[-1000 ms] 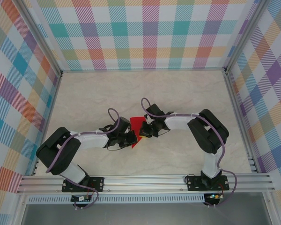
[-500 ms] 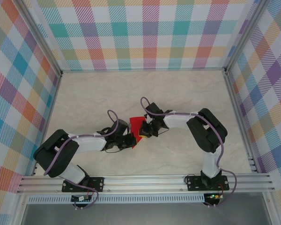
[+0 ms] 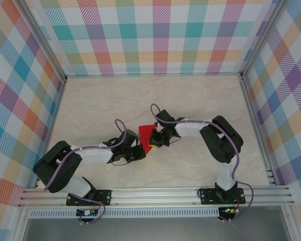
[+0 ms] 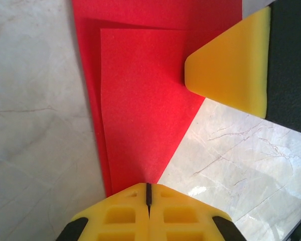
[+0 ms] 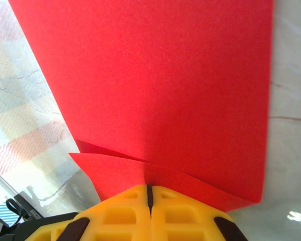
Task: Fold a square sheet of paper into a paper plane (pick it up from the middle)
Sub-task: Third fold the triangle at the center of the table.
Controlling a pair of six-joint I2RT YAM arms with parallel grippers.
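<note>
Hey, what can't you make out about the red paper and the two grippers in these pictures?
- Top view: the red paper is small and largely covered by the left gripper and right gripper, so its folds are unreadable.
- Left wrist view: the paper's tip runs under the closed fingers, and the top edge cuts it off.
- Right wrist view: the frame cuts the paper off; whether it is pinched or just pressed, I cannot tell.
</note>
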